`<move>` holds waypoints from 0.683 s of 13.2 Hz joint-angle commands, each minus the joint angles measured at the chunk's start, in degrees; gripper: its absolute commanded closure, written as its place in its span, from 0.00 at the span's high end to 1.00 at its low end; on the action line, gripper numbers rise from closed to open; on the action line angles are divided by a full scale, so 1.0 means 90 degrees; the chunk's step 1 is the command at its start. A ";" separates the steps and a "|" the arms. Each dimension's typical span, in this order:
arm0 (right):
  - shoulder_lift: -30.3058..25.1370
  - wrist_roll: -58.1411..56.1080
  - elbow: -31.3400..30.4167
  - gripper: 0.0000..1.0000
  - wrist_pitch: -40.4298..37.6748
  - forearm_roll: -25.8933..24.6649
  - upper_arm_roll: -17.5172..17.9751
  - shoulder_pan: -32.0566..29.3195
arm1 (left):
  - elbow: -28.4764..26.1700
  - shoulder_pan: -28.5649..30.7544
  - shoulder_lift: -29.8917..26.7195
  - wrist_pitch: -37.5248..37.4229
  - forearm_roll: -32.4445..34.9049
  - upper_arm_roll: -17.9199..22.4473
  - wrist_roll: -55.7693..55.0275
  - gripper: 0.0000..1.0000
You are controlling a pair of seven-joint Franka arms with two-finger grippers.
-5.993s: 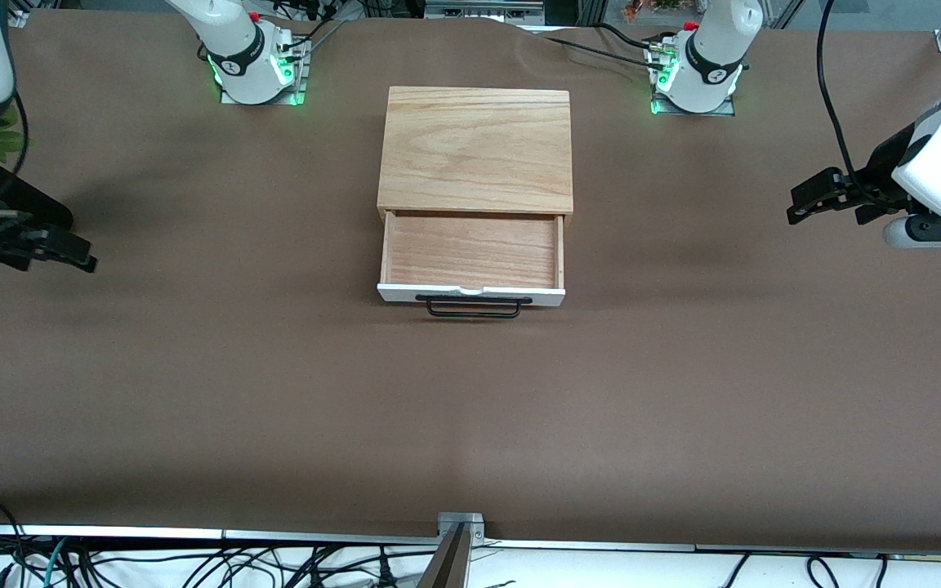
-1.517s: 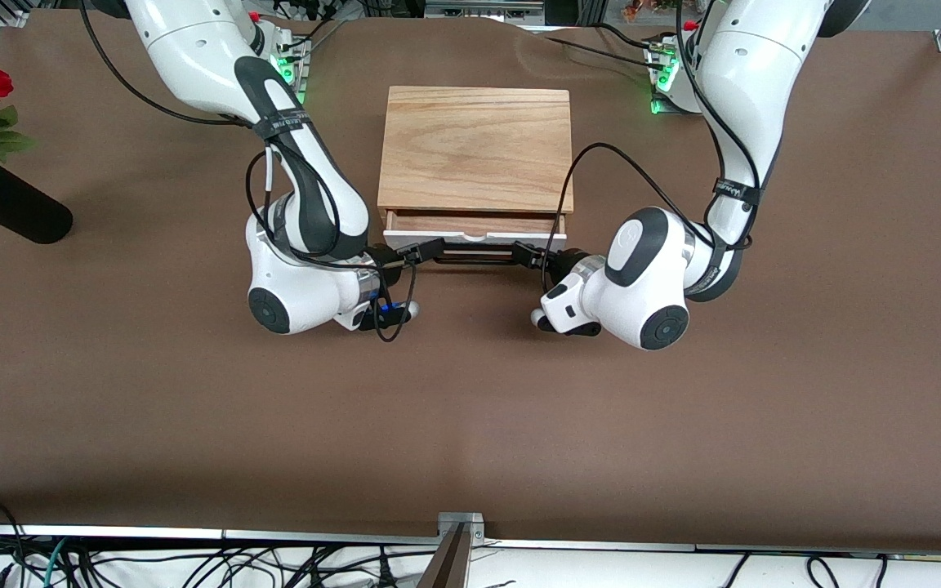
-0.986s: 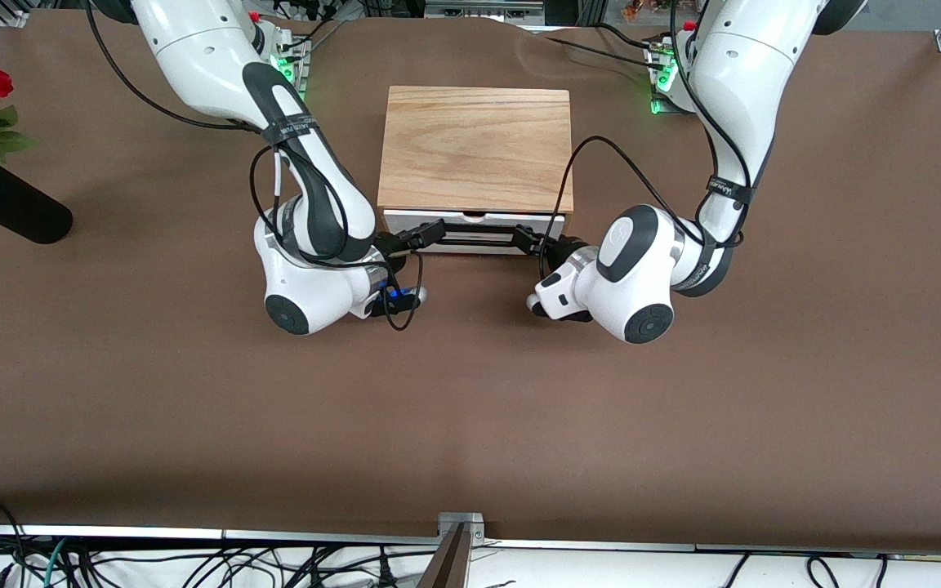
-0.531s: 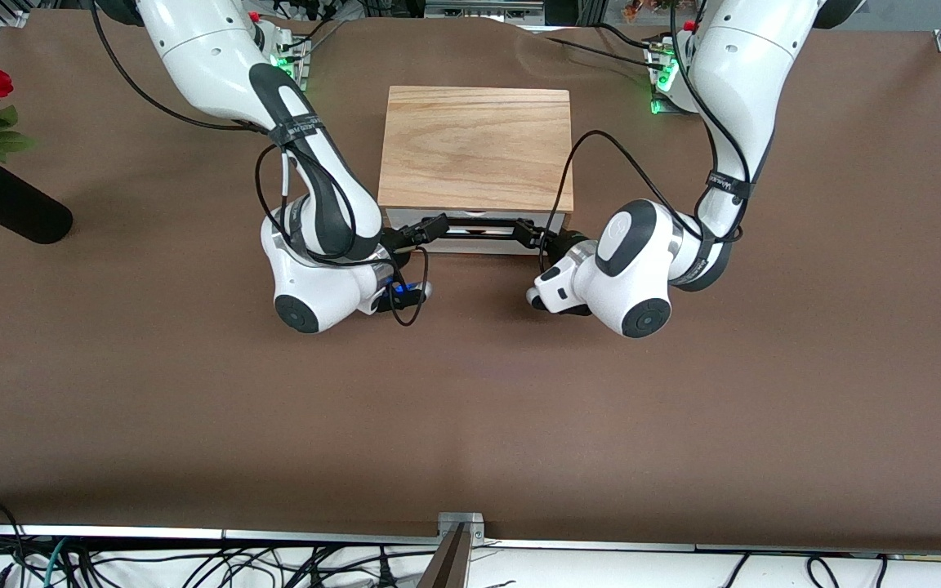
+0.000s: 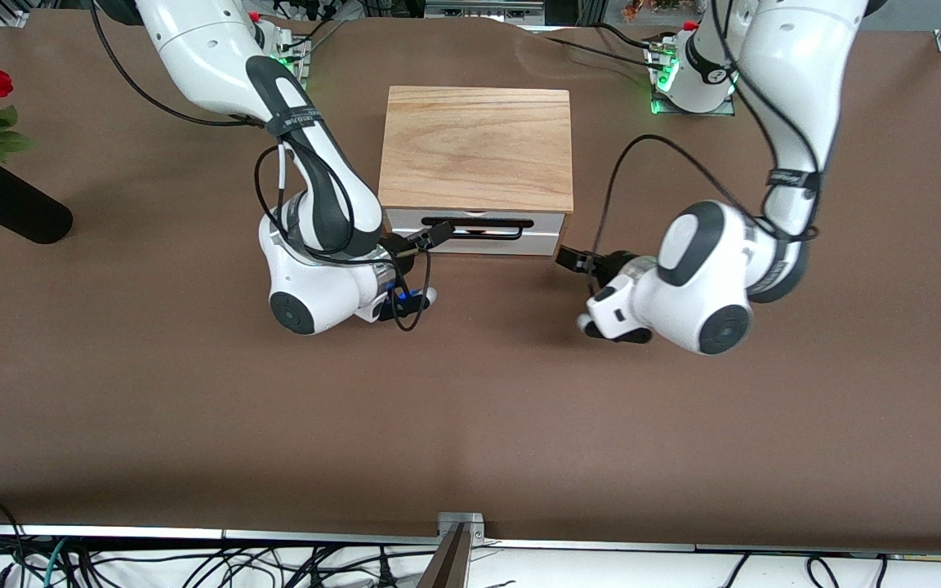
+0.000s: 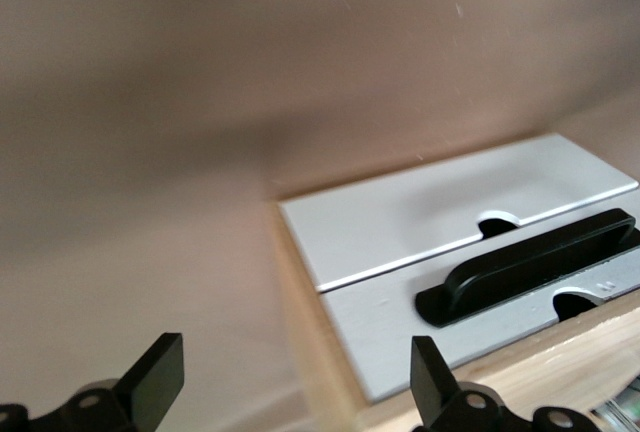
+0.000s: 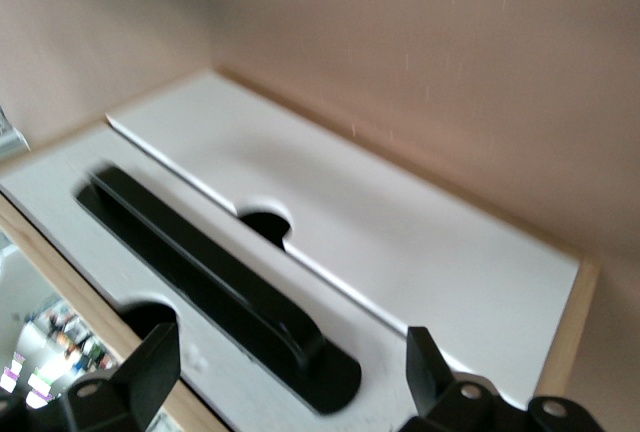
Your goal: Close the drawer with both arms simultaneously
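Near the middle of the table, the left gripper hangs spread just off the drawer's corner, touching nothing. The right gripper, also spread, sits at the handle. The drawer is shut flush inside its wooden box.

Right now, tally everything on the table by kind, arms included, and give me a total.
Robot arms: 2, right hand at the drawer handle, left hand beside the box.
Wooden boxes with a drawer: 1
Vases of red roses: 1
Total: 4
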 commanded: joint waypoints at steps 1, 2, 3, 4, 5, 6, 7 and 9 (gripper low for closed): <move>0.0200 -0.0024 0.0529 1.00 0.0394 -0.0067 -0.0020 -0.0227 | 0.0026 0.0011 -0.0612 -0.0104 0.1033 -0.0037 0.0087 1.00; 0.0191 -0.0024 0.0617 1.00 0.0618 -0.0126 -0.0126 -0.0276 | 0.0035 0.0020 -0.0807 -0.0104 0.1414 -0.0037 0.0184 1.00; 0.0162 -0.0033 0.0714 1.00 0.0785 -0.0271 -0.0263 -0.0276 | 0.0036 0.0030 -0.1051 -0.0113 0.1698 -0.0028 0.0416 1.00; 0.0152 -0.0053 0.0899 1.00 0.0786 -0.0601 -0.0458 -0.0276 | 0.0036 0.0088 -0.1305 -0.0114 0.1991 -0.0027 0.0680 1.00; 0.0152 -0.0111 0.1104 1.00 0.0728 -0.1107 -0.0605 -0.0296 | 0.0036 0.0118 -0.1491 -0.0152 0.2323 -0.0047 0.0741 1.00; 0.0132 -0.0121 0.1212 1.00 0.0621 -0.1528 -0.0703 -0.0354 | 0.0045 0.0166 -0.1735 -0.0298 0.2635 -0.0037 0.0741 1.00; 0.0093 -0.0121 0.1271 1.00 0.0514 -0.1958 -0.0868 -0.0383 | 0.0132 0.0312 -0.1950 -0.0463 0.2909 -0.0037 0.0741 1.00; -0.0121 -0.0141 0.1301 1.00 0.0299 -0.2799 -0.1201 -0.0384 | 0.0221 0.0779 -0.2447 -0.1067 0.2980 -0.0027 0.0683 1.00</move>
